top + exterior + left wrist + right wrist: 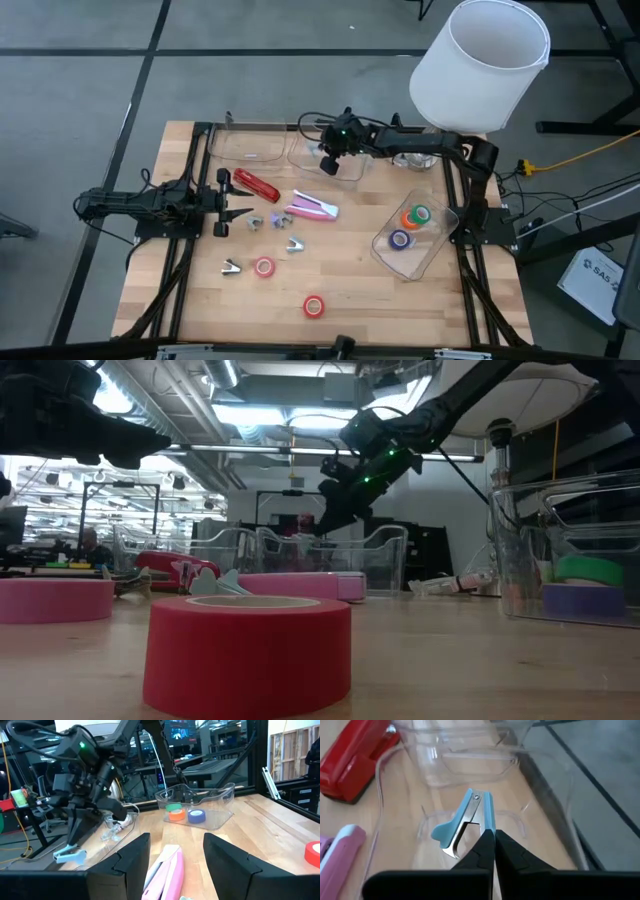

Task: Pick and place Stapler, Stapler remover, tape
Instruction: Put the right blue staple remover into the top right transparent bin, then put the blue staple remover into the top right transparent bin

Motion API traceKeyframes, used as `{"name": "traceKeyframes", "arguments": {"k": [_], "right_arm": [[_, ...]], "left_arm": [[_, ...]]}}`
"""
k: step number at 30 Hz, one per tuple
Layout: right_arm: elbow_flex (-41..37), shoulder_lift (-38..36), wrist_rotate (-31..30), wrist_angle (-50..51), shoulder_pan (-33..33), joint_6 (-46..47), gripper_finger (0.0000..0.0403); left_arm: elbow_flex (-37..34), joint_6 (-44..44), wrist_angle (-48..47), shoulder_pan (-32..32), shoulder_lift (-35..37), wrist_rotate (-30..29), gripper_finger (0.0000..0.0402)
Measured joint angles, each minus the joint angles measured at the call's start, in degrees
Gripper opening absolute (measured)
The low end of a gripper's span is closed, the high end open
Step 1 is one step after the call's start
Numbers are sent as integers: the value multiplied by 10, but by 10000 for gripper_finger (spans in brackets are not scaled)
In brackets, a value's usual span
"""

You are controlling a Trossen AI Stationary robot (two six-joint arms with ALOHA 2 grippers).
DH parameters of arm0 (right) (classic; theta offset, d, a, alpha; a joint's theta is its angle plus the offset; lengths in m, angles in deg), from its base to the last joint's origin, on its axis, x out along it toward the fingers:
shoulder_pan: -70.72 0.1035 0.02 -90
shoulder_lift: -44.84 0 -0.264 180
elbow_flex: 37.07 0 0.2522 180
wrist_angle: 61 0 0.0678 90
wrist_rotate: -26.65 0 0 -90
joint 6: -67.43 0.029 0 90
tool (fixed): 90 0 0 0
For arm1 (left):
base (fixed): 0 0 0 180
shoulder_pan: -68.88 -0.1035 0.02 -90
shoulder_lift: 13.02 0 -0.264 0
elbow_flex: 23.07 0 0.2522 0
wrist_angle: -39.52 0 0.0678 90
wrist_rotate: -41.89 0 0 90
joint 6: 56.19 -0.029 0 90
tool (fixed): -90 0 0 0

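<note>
While my right hand (492,840) hung over the clear tray (530,815), it gripped the blue staple remover (462,822) | left hand (232,203) waited spread open beside the red stapler (257,185) | tape rolls (263,267) lay on the worktop (200,290)

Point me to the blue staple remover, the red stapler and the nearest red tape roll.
blue staple remover (462,822): right wrist view, on its blue handle, held by the right hand.
red stapler (257,184): high view, middle of its body.
red tape roll (247,652): low view, its outer side wall.
</note>
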Motion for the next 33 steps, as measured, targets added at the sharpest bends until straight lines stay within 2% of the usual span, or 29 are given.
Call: {"name": "traceKeyframes", "arguments": {"k": [6,13,25,33], "right_arm": [[0,6,-44,2,0,2,13],[5,6,-45,9,0,31,22],[42,6,-45,51,9,17,115],[42,4,-45,57,18,14,138]], "left_arm": [[0,0,0,0,0,0,182],[0,0,0,0,0,0,182],[0,0,0,0,0,0,182],[0,0,0,0,0,0,182]]}}
